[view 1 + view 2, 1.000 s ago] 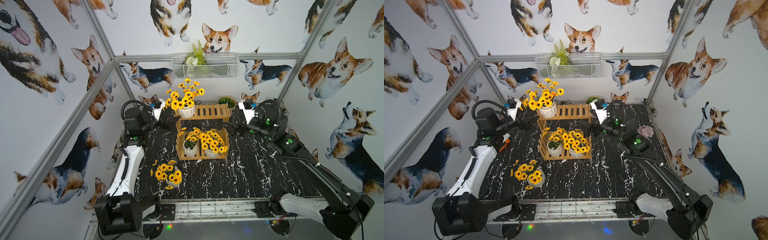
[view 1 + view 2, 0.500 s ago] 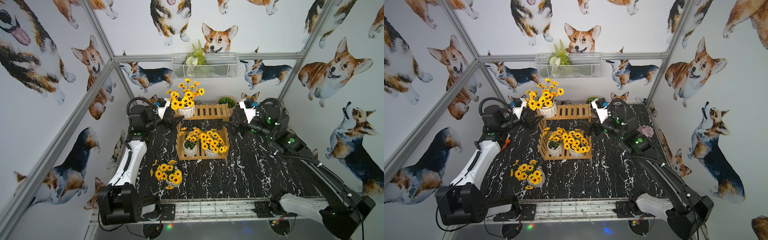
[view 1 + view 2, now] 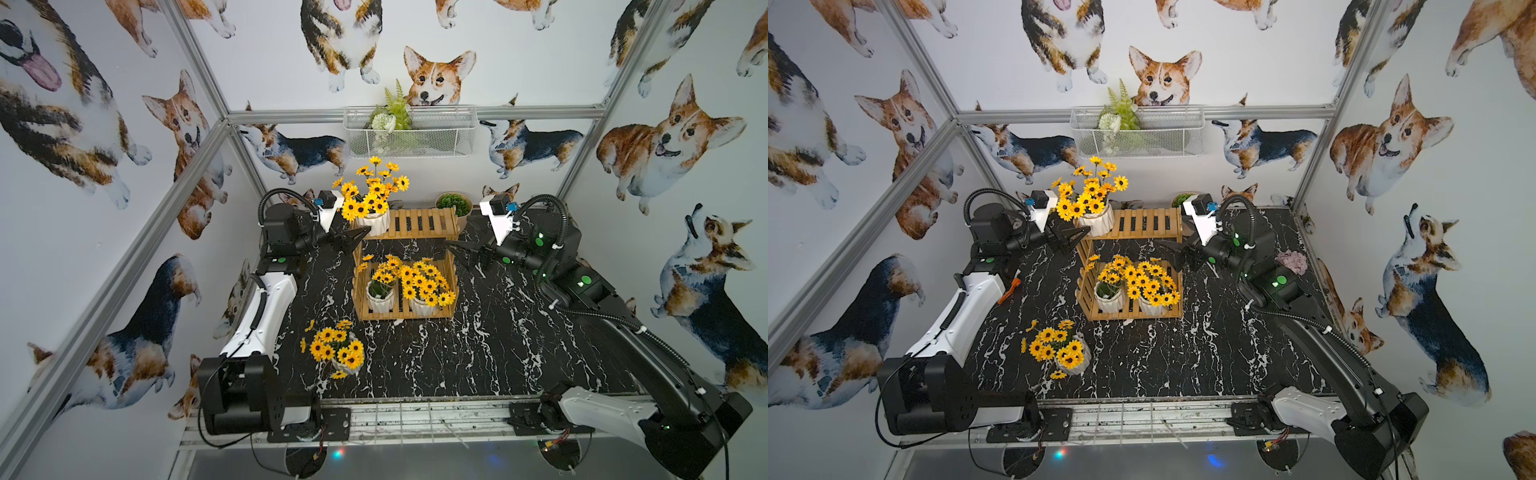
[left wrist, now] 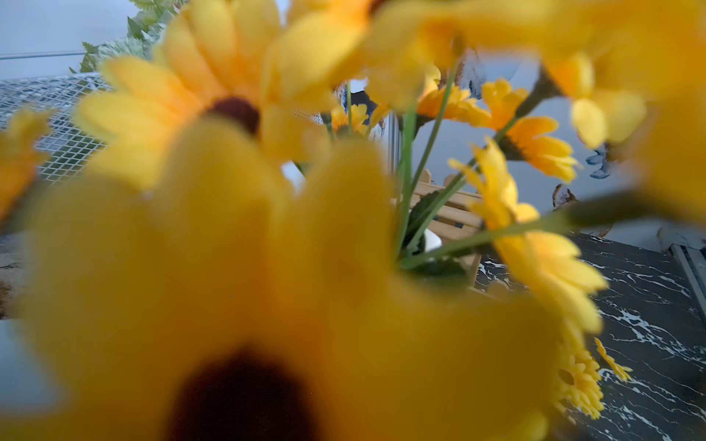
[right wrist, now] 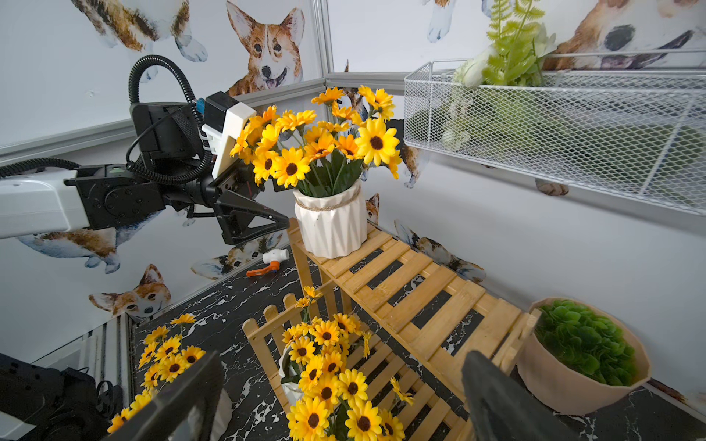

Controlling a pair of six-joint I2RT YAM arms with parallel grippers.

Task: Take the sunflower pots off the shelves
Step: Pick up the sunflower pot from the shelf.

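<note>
The shelves [image 3: 419,224] stand at the back of the black table [image 3: 478,353]. One sunflower pot [image 3: 374,226] sits on the left end of the top shelf. The left gripper [image 3: 358,240] is just beside this pot, at the left end of the shelves. Its fingers [image 5: 248,221] are wide open and hold nothing. One finger tip is right next to the pot's side; I cannot tell if it touches. The other finger hides behind the flowers. The left wrist view is full of blurry yellow petals.

Two more sunflower pots sit side by side on the low shelf, a left one [image 3: 380,299] and a right one [image 3: 420,308]. The right gripper [image 3: 457,253] hangs near the right end of the shelves, not touching them. Its fingers [image 5: 493,393] are wide open and empty too. In the right wrist view, the low-shelf flowers show between them.

The last sunflower pot [image 3: 1079,362] stands on the table in front of the shelves, a bit to the left, well apart from both grippers. A beige pot [image 3: 453,203] with a green plant sits just beside the shelves' back right corner.
</note>
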